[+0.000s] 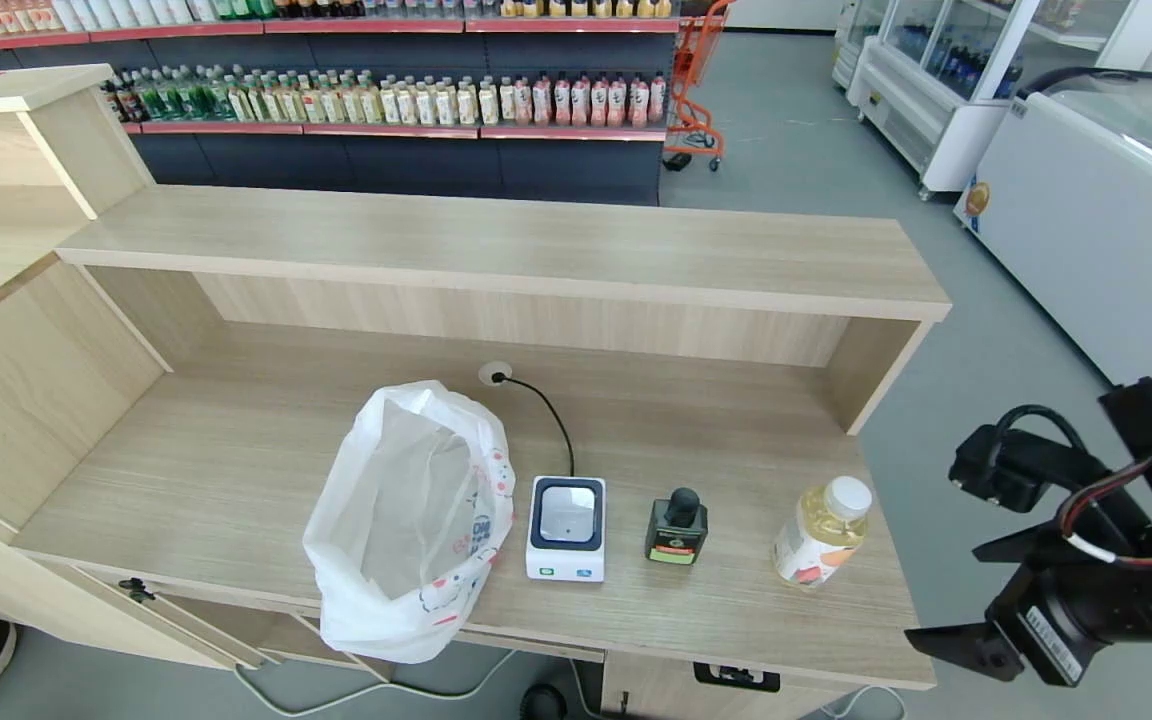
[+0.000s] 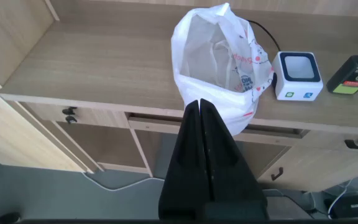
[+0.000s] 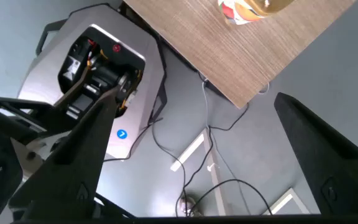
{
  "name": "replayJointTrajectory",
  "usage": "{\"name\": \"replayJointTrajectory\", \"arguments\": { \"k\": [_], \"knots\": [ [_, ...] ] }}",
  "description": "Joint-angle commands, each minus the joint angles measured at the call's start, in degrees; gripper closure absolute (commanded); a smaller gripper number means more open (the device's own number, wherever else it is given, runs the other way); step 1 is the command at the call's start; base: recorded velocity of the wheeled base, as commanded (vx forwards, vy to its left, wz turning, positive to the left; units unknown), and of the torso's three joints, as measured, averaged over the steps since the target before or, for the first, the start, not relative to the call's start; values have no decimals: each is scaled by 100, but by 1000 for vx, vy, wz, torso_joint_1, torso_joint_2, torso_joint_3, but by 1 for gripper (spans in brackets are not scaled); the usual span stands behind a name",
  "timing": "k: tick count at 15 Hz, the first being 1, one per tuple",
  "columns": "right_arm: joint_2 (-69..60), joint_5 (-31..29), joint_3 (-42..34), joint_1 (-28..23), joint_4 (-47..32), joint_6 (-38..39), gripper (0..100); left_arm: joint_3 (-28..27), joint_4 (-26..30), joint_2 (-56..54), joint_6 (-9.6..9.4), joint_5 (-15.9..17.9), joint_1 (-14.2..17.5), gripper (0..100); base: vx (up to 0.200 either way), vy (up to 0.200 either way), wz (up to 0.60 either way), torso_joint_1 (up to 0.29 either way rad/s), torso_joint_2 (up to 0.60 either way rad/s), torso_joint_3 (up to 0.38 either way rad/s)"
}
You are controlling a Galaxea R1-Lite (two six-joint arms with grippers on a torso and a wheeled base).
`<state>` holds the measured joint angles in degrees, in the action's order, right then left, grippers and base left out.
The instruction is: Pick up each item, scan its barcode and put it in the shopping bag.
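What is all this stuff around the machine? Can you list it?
shopping bag: one, white, open on the counter, left of scanner
scanner: one, white with dark top, mid-counter
cable: one, black, from scanner to a hole in the counter
small bottle: one, dark with black cap, right of scanner
large bottle: one, yellow with white cap, near counter's right end
counter: one, light wood
shelves: two rows of drinks, behind counter
trolley: one, orange, beside shelves
freezers: at least two, white, far right
left pincer: one, black, shut, before the bag
right pincer: one, black, open, off counter's right end
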<state>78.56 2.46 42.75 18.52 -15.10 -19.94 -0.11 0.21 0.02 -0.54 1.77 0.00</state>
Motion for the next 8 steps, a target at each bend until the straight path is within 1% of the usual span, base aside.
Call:
{"name": "replayJointTrajectory", "arguments": {
  "k": [1,3,7,8],
  "knots": [
    [476,9,-206,135,271,8,0,-7,-3,6,1,-1,0,100,0,0,0,0,0,0],
    [758,17,-180,310,658,43,0,-7,-3,6,1,-1,0,100,0,0,0,0,0,0],
    [1408,26,-206,354,1546,34,0,2,-3,6,1,-1,0,100,0,0,0,0,0,0],
    [1505,35,-206,363,1669,34,0,-7,-3,6,1,-1,0,100,0,0,0,0,0,0]
  ]
}}
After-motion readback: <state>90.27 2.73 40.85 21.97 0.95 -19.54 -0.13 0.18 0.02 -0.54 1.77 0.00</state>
